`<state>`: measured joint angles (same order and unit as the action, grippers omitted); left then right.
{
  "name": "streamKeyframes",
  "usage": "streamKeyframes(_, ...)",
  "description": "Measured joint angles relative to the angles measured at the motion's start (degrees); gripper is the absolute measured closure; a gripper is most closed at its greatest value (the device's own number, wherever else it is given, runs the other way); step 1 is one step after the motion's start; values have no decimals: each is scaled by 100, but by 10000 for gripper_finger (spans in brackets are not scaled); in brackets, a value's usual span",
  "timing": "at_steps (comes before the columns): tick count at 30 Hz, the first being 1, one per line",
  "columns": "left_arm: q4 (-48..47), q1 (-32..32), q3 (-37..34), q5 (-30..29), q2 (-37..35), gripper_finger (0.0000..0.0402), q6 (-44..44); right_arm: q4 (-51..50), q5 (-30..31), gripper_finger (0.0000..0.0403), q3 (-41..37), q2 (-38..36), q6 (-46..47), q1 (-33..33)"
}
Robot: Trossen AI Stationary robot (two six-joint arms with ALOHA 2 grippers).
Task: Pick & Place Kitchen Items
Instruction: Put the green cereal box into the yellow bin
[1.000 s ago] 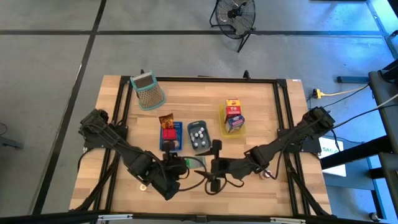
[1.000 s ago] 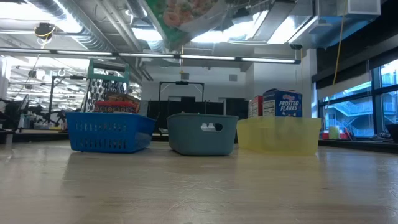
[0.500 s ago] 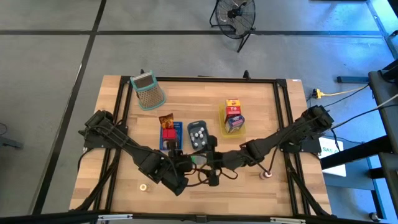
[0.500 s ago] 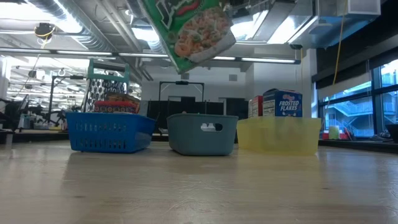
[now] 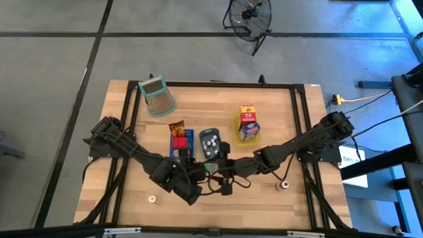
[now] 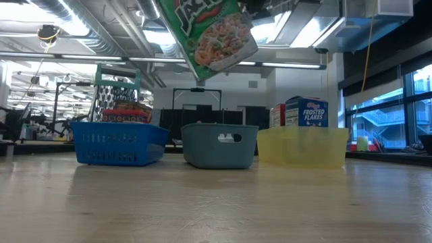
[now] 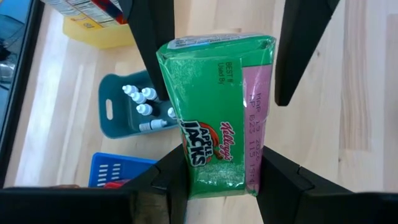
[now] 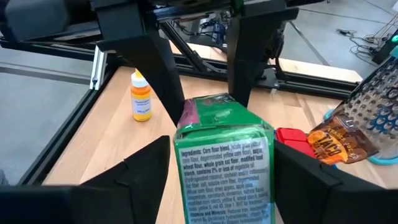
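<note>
We are holding a green Apple Jacks carton (image 7: 217, 112) in the air above the near middle of the table (image 5: 277, 106), and it is passing between both our grippers at once. In the left wrist view, our left gripper (image 7: 217, 177) is clamping the carton's lower end between its two dark fingers (image 7: 283, 180), while the fingers of our right gripper (image 7: 227, 46) are flanking the carton's far end. In the right wrist view, our right gripper (image 8: 224, 168) is standing with a finger (image 8: 140, 177) on each side of the carton's ingredients panel; we cannot tell whether those fingers are pressing on it or standing just off it. From the low view, the carton (image 6: 212, 34) is hanging tilted, well above the table top. From above, the two grippers are meeting just in front of the grey-blue tray (image 5: 202, 137), which is holding small white bottles (image 5: 211, 143). Beside it, the blue tray (image 5: 173, 153) is carrying a red carton (image 5: 178, 141) and a brown packet (image 5: 176, 127), and the yellow tray (image 5: 236, 121) is holding more cartons, a blue Frosted Flakes one (image 5: 249, 129) among them. A grater (image 5: 157, 96) is standing at the far left. A small yellow bottle (image 8: 141, 96) is standing apart near the table's edge.
</note>
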<state>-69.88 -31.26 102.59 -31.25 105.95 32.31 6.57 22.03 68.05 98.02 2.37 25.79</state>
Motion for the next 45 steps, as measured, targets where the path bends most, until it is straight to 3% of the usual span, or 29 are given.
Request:
streamKeyframes(26, 257, 63, 0, 121, -2, 257, -158, -20, 1, 247, 0, 0, -408, 36)
streamKeyframes(36, 460, 45, 0, 99, -4, 211, 3, -135, 18, 251, 0, -5, -236, 132)
streamKeyframes(38, 450, 25, 0, 81, -4, 196, -72, -419, 214, 251, 0, -77, -243, 186)
streamKeyframes(45, 413, -64, 0, 72, -13, 171, -618, -1685, 1811, 251, 2, -835, -261, 701)
